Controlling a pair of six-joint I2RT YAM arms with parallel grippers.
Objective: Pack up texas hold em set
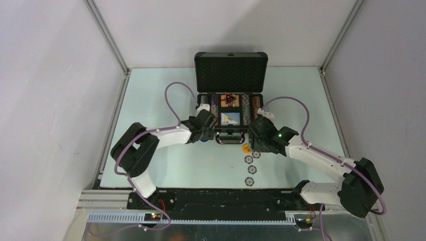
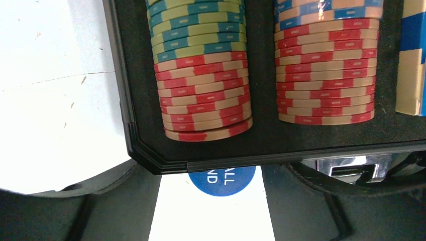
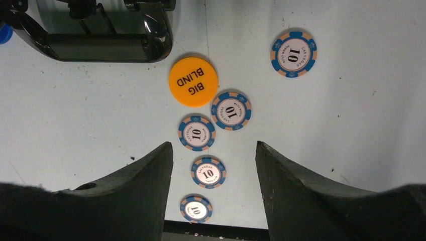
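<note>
Briefcase (image 1: pixel 231 70) is sitting open at the tabletop's (image 1: pixel 166 165) far middle, chip rows (image 2: pixel 206 90) filling it, with loose blue chips (image 3: pixel 206 171) and the orange button (image 3: pixel 193 81) lying in front. Left hand (image 2: pixel 211 216) is hanging at its front left corner, fingers apart and empty around the blue button (image 2: pixel 222 179) lying half under the rim; right hand (image 3: pixel 213 150) is hovering wide and empty over the loose chips. Risk, I'm judging: pinching that tucked button may be shoving the case or driving the button further under.

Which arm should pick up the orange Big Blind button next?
The right arm. Its open jaws hang over the loose blue 10 chips, right beside the orange Big Blind button. The left arm is at the briefcase's other front corner, facing stacked chips.
</note>
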